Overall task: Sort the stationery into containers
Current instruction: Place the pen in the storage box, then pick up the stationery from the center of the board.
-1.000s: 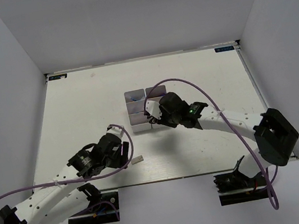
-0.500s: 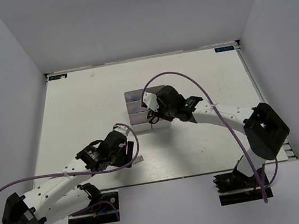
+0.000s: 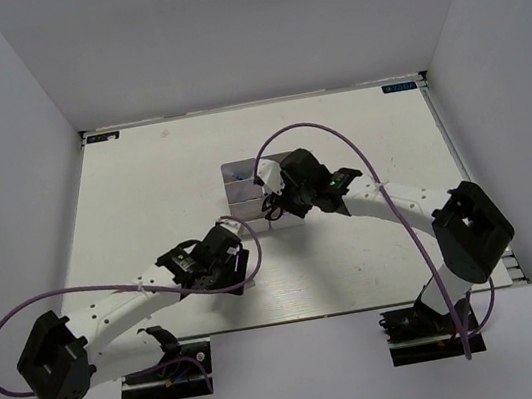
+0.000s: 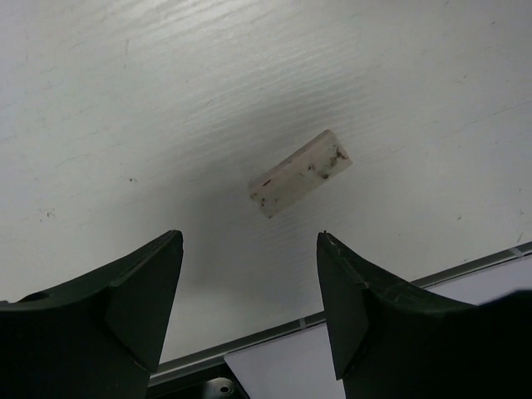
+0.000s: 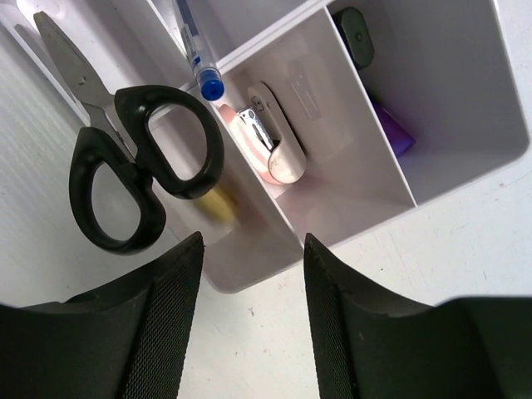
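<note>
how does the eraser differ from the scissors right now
The eraser is a plain beige, speckled block; the scissors have black loop handles and metal blades. The eraser lies flat on the bare table, not yet sorted; the scissors rest at the bins, handles over a compartment. Neither is gripped.

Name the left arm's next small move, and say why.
Probably nudge the open left gripper forward and down until it straddles the beige eraser. The eraser lies loose on the table just ahead of the gripper, slightly right of its centre, and is not yet gripped.
</note>
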Tool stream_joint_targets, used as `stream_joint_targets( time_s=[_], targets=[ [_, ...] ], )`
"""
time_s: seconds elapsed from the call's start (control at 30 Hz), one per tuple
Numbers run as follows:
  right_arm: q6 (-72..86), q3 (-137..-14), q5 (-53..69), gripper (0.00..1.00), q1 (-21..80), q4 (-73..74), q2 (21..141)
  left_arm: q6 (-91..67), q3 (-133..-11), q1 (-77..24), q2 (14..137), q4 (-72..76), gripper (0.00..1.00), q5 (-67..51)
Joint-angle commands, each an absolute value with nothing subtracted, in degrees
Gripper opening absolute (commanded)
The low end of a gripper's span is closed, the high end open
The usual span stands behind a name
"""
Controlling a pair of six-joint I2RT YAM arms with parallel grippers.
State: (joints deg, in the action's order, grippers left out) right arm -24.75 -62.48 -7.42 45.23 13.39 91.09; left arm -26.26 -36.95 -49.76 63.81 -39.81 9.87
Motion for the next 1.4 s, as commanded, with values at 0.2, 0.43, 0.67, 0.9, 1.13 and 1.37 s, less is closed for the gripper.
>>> stream_joint_targets(
  time_s=[0.2,0.43,0.67,0.9,1.13,1.37],
  targets=[
    [-20.57,-63.11,-5.19,0.45,44.03,14.68,85.01,-10.82,-45.61,-50.27,70.75,-40.0,0.64,4.76],
    [-17.49,-59.07,-4.31,0.39,41.75,17.66,77.44,-0.63,-48.24,-50.54,77.86,-38.76,0.59,0.09],
    [-16.53,-52.66,-2.73,0.41,37.54,18.54,69.09,2.98,-49.92,-50.45,84.81,-37.71,0.59,-0.62],
    [-15.03,-49.22,-0.62,0.41,34.02,19.6,64.52,2.99,-50.8,-50.27,89.2,-38.14,0.5,-0.35],
    [-14.06,-47.55,1.24,0.47,31.03,20.83,60.39,0.88,-55.79,-52.99,87.29,-41.48,0.08,1.58],
    [-11.78,-44.22,-9.66,0.05,29.27,20.48,55.12,-4.04,-70.21,-56.08,83.85,-40.17,0.02,0.27]
  ],
)
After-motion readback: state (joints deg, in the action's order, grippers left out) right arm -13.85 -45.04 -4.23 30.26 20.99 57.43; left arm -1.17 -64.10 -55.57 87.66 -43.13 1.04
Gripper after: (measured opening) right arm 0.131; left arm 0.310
